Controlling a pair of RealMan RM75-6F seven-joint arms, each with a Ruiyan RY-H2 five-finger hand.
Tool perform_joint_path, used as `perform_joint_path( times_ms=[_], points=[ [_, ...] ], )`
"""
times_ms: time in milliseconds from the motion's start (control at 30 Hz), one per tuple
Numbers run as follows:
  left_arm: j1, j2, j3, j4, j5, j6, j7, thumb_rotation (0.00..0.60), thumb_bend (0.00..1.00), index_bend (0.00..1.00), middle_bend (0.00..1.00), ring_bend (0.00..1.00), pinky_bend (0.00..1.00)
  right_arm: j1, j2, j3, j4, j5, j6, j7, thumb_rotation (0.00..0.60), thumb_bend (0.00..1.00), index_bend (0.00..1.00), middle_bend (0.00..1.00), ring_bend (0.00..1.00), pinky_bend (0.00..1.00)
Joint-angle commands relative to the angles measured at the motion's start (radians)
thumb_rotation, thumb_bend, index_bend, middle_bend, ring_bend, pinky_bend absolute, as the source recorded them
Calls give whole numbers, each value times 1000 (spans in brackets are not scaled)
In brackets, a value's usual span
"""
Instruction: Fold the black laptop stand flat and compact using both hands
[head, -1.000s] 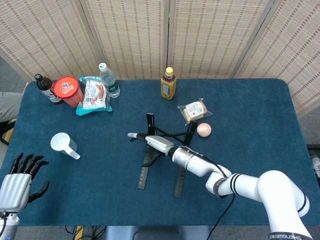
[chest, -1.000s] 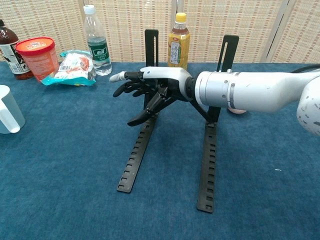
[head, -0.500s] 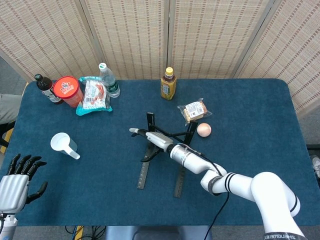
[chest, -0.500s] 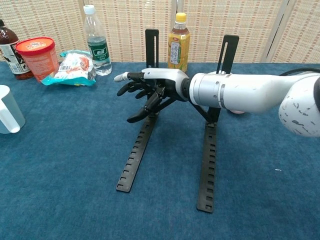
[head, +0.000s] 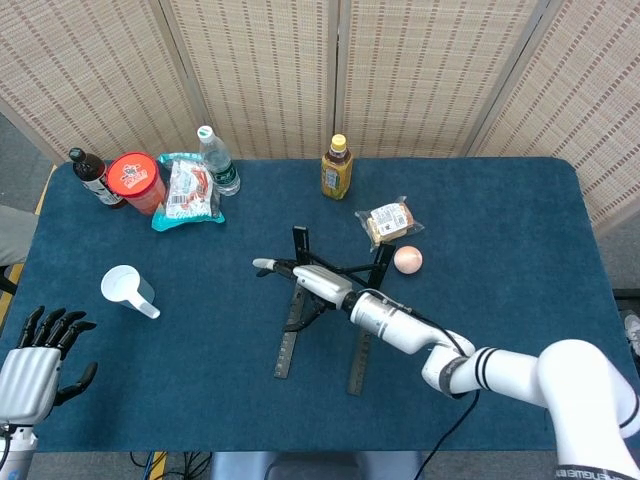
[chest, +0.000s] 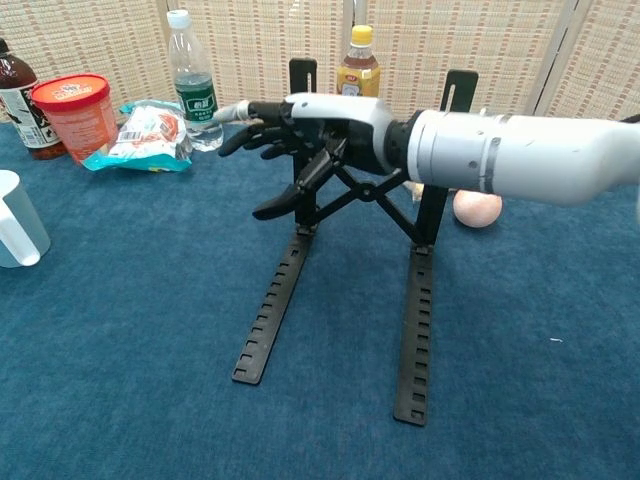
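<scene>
The black laptop stand (head: 286, 355) stands unfolded mid-table, two slotted rails pointing toward me, two uprights at the back and a crossed brace between them (chest: 415, 310). My right hand (head: 305, 278) reaches in from the right and hovers over the left upright and the brace. Its fingers are spread and the thumb hangs down by the left rail (chest: 320, 130). I see nothing gripped in it. My left hand (head: 35, 365) sits at the near left table corner, far from the stand, fingers apart and empty. It does not show in the chest view.
A white cup (head: 128, 290) stands at the left. Along the back are a dark bottle (head: 92, 177), red tub (head: 137, 182), snack bag (head: 187, 190), water bottle (head: 217, 165) and tea bottle (head: 337, 168). A wrapped bun (head: 388, 222) and pink ball (head: 408, 260) lie right of the stand.
My right hand has lifted a little over the stand, and more of the crossed brace now shows beneath it. The left hand has barely moved.
</scene>
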Motion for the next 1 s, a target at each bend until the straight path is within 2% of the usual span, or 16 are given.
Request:
perform_joint_path(
  times_ms=[33, 133, 300, 433, 633, 767, 1000],
  points=[
    [-2, -1, -1, 2, 0, -3, -1, 600, 274, 263, 188, 109, 7, -59, 136, -15, -151, -54, 116, -59, 600, 56, 19, 176, 12, 0],
    [-7, -6, -4, 8, -4, -11, -7, 600, 274, 263, 188, 109, 7, -127, 245, -16, -269, -46, 205, -155, 600, 29, 19, 179, 12, 0],
    [-16, -12, -7, 18, -7, -24, -14, 600, 273, 263, 188, 109, 7, -225, 388, -13, -405, 14, 284, -289, 600, 0, 19, 192, 12, 0],
    [-26, -14, -11, 21, -6, -33, -14, 600, 273, 263, 188, 109, 6, -275, 457, -12, -436, 67, 297, -322, 600, 0, 19, 192, 12, 0],
    [-39, -13, -18, 17, 0, -40, -10, 600, 274, 264, 188, 109, 7, -314, 492, -4, -424, 108, 285, -276, 600, 0, 19, 192, 12, 0],
    [-46, -12, -19, 15, 6, -45, -7, 600, 273, 264, 188, 109, 7, -316, 484, -5, -402, 132, 231, -226, 600, 0, 19, 192, 12, 0],
    [-57, -7, -18, 5, 13, -55, 1, 600, 273, 263, 187, 109, 7, -295, 441, -20, -324, 91, 135, -81, 600, 0, 19, 192, 12, 0]
  ],
)
